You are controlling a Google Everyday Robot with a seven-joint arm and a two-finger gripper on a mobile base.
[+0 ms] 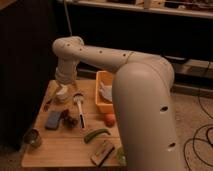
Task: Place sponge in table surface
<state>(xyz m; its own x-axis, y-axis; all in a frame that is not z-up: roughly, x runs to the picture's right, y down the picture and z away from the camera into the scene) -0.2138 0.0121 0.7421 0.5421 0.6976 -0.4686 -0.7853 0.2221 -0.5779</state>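
The sponge (52, 120) is a flat blue-grey block lying on the wooden table (55, 150), near its left side. My arm reaches in from the right foreground and bends down at the table's back left. My gripper (63, 89) hangs there, just above a white cup (61, 96), behind and slightly right of the sponge and apart from it. The wrist hides most of the gripper.
A yellow bin (100, 102) with a white cloth (106, 92) stands at the back right. A white-handled brush (80, 107), dark grapes (71, 120), an orange (109, 119), a green pepper (96, 135), a metal can (32, 138) and a brown packet (102, 151) lie around.
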